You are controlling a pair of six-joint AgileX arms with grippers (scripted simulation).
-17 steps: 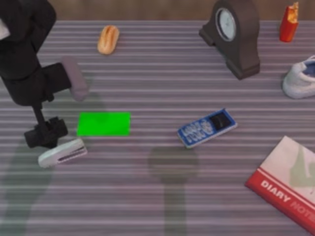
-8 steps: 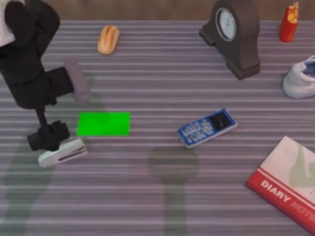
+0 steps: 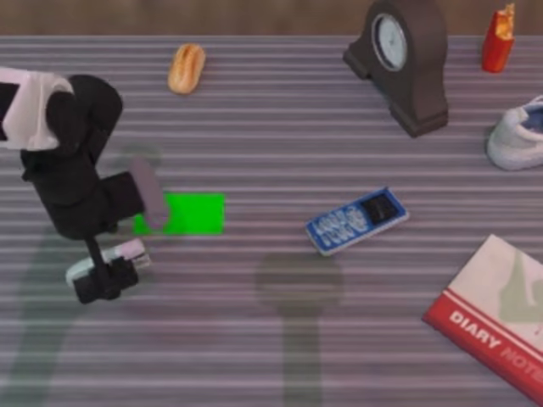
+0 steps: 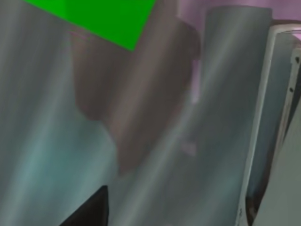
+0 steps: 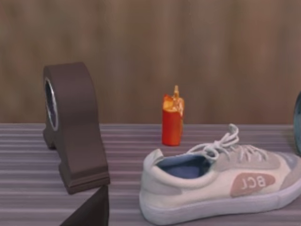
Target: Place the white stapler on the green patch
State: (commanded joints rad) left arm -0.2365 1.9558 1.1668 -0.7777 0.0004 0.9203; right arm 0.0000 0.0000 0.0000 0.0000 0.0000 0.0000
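Now left tool [image 3: 106, 280] covers white stapler [image 3: 127, 252] beside green patch [image 3: 195, 213].

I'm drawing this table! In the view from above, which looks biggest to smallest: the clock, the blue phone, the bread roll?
1. clock, clearly largest.
2. blue phone.
3. bread roll, smallest.
The clock stands taller, so nearer the camera, which may enlarge it somewhat.
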